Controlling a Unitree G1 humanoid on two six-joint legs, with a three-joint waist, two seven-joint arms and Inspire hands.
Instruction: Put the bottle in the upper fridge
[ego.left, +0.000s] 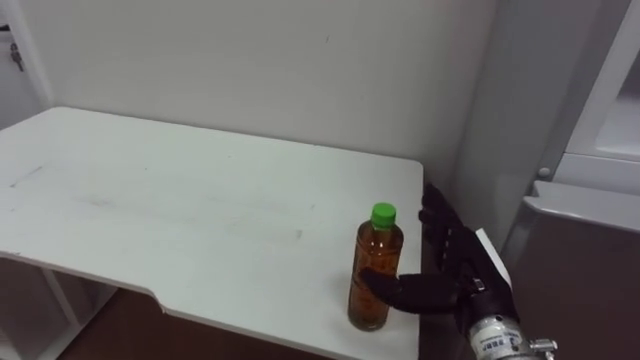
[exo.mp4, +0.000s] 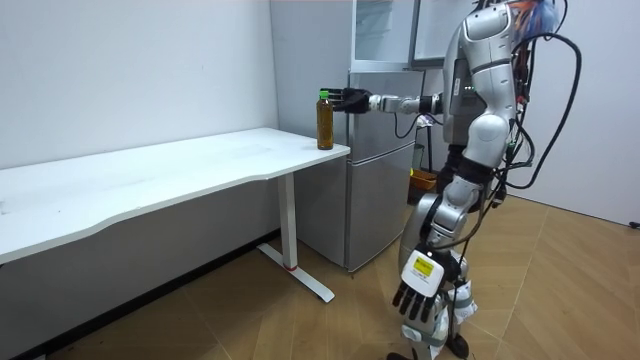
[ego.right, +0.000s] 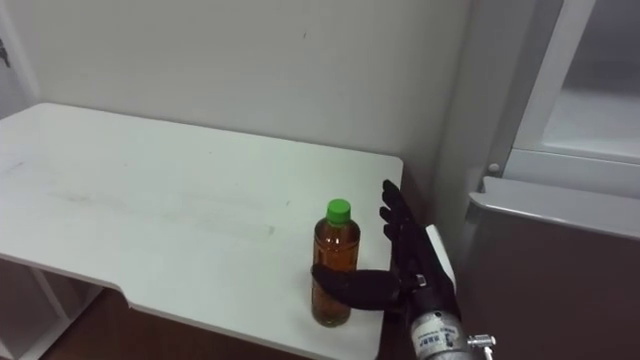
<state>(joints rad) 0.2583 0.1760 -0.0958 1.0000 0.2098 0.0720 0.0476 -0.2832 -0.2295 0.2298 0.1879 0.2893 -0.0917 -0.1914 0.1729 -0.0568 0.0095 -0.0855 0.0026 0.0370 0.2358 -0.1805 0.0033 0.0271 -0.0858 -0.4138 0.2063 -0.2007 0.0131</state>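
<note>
Partly hidden
Thumb of my right hand (ego.right: 414, 270) masks part of the green-capped amber plastic bottle (ego.right: 335, 243); grey fridge (ego.right: 560, 255) cropped at right.

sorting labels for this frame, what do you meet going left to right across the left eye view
white table → bottle → right hand → fridge
</note>
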